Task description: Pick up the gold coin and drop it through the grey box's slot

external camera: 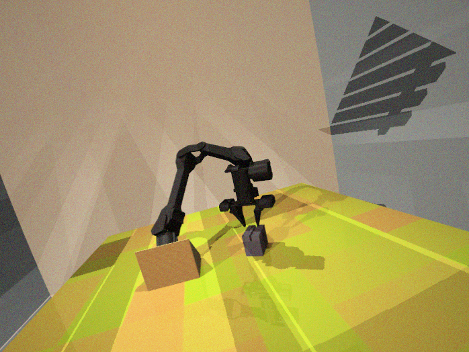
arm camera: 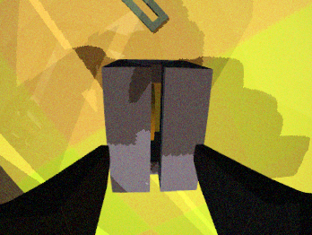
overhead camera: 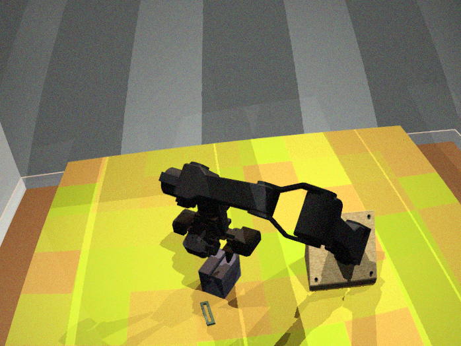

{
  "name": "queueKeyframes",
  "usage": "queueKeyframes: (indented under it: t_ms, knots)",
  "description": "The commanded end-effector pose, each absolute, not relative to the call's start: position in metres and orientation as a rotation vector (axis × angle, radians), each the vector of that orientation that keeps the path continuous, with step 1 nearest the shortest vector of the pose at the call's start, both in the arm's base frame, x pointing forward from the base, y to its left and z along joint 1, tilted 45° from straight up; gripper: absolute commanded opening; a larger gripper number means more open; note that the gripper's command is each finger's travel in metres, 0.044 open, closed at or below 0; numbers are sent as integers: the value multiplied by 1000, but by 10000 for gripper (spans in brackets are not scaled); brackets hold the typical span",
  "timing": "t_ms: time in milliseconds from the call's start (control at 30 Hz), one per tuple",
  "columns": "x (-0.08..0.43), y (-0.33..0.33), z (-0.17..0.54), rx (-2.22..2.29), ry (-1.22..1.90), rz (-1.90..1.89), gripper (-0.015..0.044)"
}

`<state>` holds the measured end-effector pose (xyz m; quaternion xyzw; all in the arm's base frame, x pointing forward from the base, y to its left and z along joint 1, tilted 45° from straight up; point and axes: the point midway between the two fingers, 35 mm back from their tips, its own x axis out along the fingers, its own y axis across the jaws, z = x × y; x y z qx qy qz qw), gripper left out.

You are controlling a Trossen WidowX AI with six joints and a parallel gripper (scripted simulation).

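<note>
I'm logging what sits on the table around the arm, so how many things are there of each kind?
Grey slotted box: 1
Dark-green holder: 1
Gold coin, seen in the box's slot: 1
Wooden base block under the arm: 1
Total: 4

1. One grey box (overhead camera: pixel 218 273) with one slot (arm camera: pixel 155 122) in its lid, near the middle of the table.
2. One gold coin (arm camera: pixel 156 113), only a sliver showing inside the slot.
3. One dark-green holder (overhead camera: pixel 207 313), lying flat, nearer than the box.
4. One black arm (overhead camera: pixel 238 193), carrying one gripper (external camera: pixel 250 219) with two fingers (external camera: pixel 240 216).
5. One tan base block (overhead camera: pixel 342 253) on the right, with four bolt holes.
</note>
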<state>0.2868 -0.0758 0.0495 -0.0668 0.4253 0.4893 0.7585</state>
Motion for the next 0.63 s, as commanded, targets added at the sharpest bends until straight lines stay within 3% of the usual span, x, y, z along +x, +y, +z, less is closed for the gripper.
queueKeyframes:
  t_ms: [0, 200, 600]
  knots:
    - [287, -86, 57, -156, 925, 1057, 292]
    - [281, -101, 75, -150, 924, 1059, 440]
    - [275, -114, 91, -144, 922, 1063, 440]
